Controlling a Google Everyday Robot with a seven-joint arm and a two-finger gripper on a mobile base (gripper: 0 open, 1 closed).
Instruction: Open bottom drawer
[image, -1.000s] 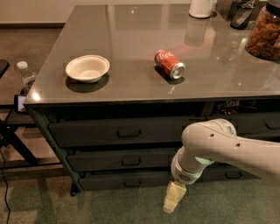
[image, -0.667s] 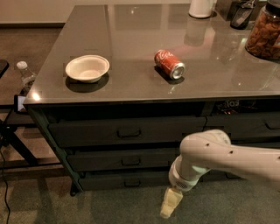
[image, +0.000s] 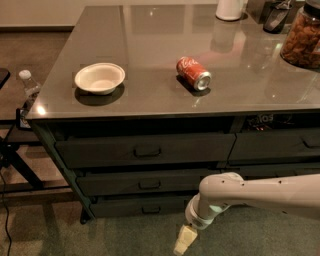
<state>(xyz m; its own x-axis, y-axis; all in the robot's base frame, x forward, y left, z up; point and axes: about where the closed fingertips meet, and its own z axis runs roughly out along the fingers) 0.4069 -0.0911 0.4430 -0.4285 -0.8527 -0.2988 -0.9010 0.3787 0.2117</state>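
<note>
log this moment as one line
bottom drawer: shut | handle: untouched | gripper: below and right of handle, apart from it | tabletop: bowl, soda can

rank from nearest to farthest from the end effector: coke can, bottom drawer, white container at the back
The end effector hangs low in front of the drawers.
1. bottom drawer, just up-left of it, the lowest front.
2. coke can, lying mid-tabletop.
3. white container, at the table's far edge.
</note>
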